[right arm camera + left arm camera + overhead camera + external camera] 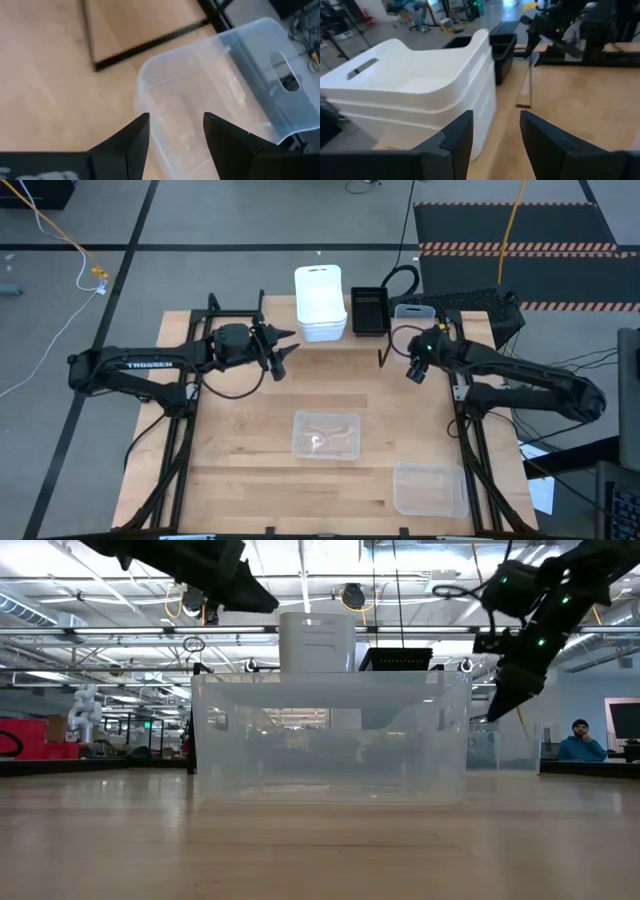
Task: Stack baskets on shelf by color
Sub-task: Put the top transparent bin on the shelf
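Note:
A stack of white baskets [320,302] [415,95] stands on the shelf at the table's far edge, beside black baskets [368,310] [502,47], with a clear basket [413,312] [215,100] on the table just right of the shelf. One thin black shelf leg [530,80] shows. Two more clear baskets rest on the table, one mid-table [325,435] [330,735] and one near the right corner [430,488]. My left gripper [285,352] [496,140] hovers open just near-left of the white stack. My right gripper [413,372] [176,135] hangs open in the air, on the near side of the clear basket just right of the shelf.
Bare wood lies between the shelf and the mid-table clear basket [330,385]. Cables and a dark device [470,302] sit behind the shelf's right end. A person [580,740] sits far off in the room behind the table.

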You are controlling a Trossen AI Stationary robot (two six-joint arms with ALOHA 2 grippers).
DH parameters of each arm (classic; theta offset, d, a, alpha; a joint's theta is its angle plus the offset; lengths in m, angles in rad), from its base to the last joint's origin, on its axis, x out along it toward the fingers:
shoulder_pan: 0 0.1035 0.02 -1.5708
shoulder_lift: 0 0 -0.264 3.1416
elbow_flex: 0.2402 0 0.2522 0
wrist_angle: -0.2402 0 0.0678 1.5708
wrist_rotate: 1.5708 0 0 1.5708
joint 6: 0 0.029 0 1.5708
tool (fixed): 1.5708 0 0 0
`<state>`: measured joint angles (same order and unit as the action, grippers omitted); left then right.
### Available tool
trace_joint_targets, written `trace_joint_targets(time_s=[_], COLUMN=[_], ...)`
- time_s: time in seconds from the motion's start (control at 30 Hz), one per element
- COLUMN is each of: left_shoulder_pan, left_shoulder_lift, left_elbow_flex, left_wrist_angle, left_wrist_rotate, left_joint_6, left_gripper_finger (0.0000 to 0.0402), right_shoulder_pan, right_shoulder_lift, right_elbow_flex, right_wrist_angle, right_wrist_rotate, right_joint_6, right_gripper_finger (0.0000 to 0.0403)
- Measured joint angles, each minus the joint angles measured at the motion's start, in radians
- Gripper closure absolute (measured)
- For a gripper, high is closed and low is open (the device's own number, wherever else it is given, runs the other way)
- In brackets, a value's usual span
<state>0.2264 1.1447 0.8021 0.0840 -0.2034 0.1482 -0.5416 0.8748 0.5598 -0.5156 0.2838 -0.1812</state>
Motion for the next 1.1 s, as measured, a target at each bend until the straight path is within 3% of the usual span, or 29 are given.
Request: trace_joint_targets(time_s=[0.3,0.47,0.57,0.73,0.93,1.1], left_shoulder_pan=[0.031,0.045,0.057,0.084,0.094,0.094], left_shoulder_lift=[-0.091,-0.122,-0.125,-0.125,-0.125,-0.125], left_elbow_flex=[0.005,0.005,0.005,0.005,0.005,0.005], left_wrist_angle=[0.001,-0.043,-0.071,-0.085,-0.088,-0.069], left_wrist_rotate=[-0.096,-0.097,-0.096,-0.096,-0.096,-0.095], left_joint_6=[0.103,0.110,0.122,0.113,0.085,0.089], left_gripper_finger=[0.0236,0.0236,0.0236,0.0236,0.0236,0.0236], right_shoulder_pan=[-0.075,-0.099,-0.100,-0.099,-0.096,-0.060], right_shoulder_lift=[0.145,0.188,0.194,0.164,0.086,0.014], right_elbow_flex=[-0.001,-0.002,-0.002,0.001,0.077,0.220], right_wrist_angle=[0.030,0.033,0.036,-0.003,-0.107,-0.207], right_wrist_rotate=[-0.008,-0.101,-0.104,-0.120,-0.123,-0.070], right_joint_6=[-0.076,-0.093,-0.055,-0.002,0.135,0.188], right_gripper_finger=[0.0225,0.0232,0.0267,0.0383,0.0401,0.0402])
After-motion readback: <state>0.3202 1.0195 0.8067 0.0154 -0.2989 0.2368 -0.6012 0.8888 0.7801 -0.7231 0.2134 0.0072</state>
